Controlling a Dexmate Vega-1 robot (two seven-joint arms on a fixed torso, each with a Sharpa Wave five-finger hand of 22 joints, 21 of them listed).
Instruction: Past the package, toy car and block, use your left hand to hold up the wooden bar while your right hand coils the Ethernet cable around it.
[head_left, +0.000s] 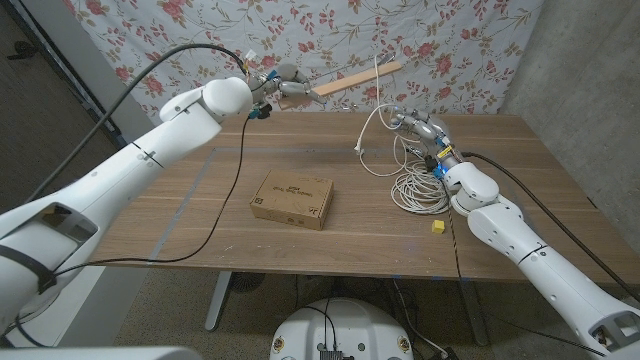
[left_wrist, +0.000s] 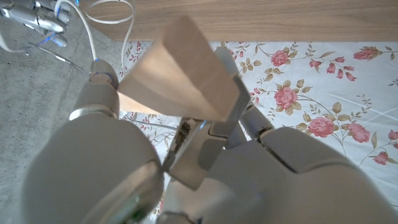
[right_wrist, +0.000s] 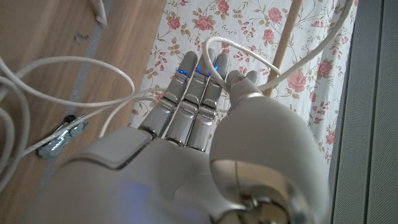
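the left hand grips one end of the long pale wooden bar and holds it above the far edge of the wooden table; the bar's long axis slants up and away toward the right hand. that hand sits just below the bar's free end, fingers straight and pressed together, with a strand of the white ethernet cable looped over them. most of the cable lies coiled on the table beneath it.

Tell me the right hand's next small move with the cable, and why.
Probably draw the Ethernet cable down over the wooden bar: the left hand holds the bar raised, the right hand holds a strand beside it, and most cable lies coiled on the table.
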